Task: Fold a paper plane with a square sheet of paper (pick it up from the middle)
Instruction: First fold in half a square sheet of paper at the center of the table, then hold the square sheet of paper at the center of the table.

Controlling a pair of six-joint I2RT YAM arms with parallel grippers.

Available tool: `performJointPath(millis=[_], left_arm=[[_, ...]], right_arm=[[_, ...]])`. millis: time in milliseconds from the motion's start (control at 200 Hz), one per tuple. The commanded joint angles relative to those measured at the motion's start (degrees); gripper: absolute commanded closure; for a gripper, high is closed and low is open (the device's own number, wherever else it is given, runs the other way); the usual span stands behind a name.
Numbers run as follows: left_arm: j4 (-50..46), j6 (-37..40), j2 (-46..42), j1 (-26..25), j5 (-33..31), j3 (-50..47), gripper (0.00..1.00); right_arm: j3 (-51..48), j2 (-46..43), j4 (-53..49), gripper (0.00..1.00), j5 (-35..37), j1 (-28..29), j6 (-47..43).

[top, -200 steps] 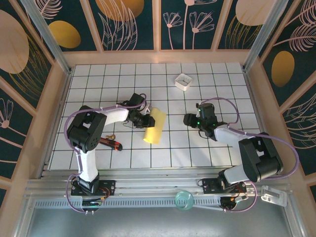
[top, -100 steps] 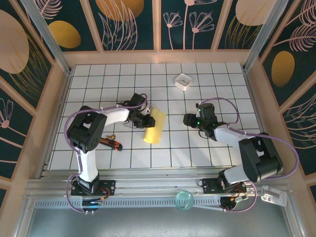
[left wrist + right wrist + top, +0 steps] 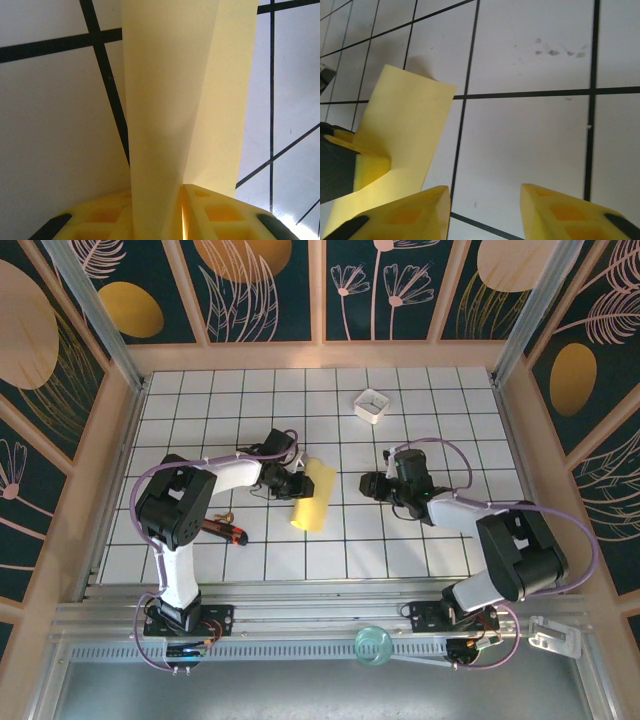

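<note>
The yellow sheet of paper sits a little left of the middle of the white gridded table. From above it shows as a narrow strip lying aslant, about one tile wide and two long, its far end towards the back wall. The left gripper reaches in from the left and meets the strip's left edge at about mid-length. In the left wrist view its jaws are closed narrowly on the paper, which rises from between the yellow fingertips in two layers that meet along a lengthwise crease and spread apart further out. The right gripper hangs low over the table just right of the strip, apart from it and pointing at it. In the right wrist view its jaws stand apart with only bare tile between them, and the sheet lies ahead to the left with one corner lifted above its own shadow. A small white square box stands well back near the far edge, and a red and black tool lies on the tiles beside the left arm, well clear of the paper
</note>
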Motion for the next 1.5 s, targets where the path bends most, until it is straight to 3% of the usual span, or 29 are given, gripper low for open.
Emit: performJointPath(millis=[0, 155, 310, 936, 1496], left_arm=[[-3.48, -0.07, 5.68, 0.05, -8.55, -3.58, 0.72], [-3.05, -0.24, 5.75, 0.04, -8.38, -3.75, 0.72], [-3.05, -0.24, 5.49, 0.01, -8.63, -4.01, 0.72], [-2.68, -0.38, 5.77, 0.02, -9.34, -4.62, 0.72], [-2.51, -0.16, 6.03, 0.01, -9.17, -4.9, 0.72]], right_arm=[[2.22, 1.62, 3.57, 0.63, -2.32, 1.36, 1.97], [3.25, 3.5, 5.81, 0.75, -3.24, 2.82, 3.89], [4.88, 5.08, 6.08, 1.0, -2.56, 3.55, 4.73], [8.47, 8.79, 5.29, 1.0, -1.1, 5.17, 5.88], [9.15, 16.96, 12.38, 1.0, -9.43, 10.78, 14.57]])
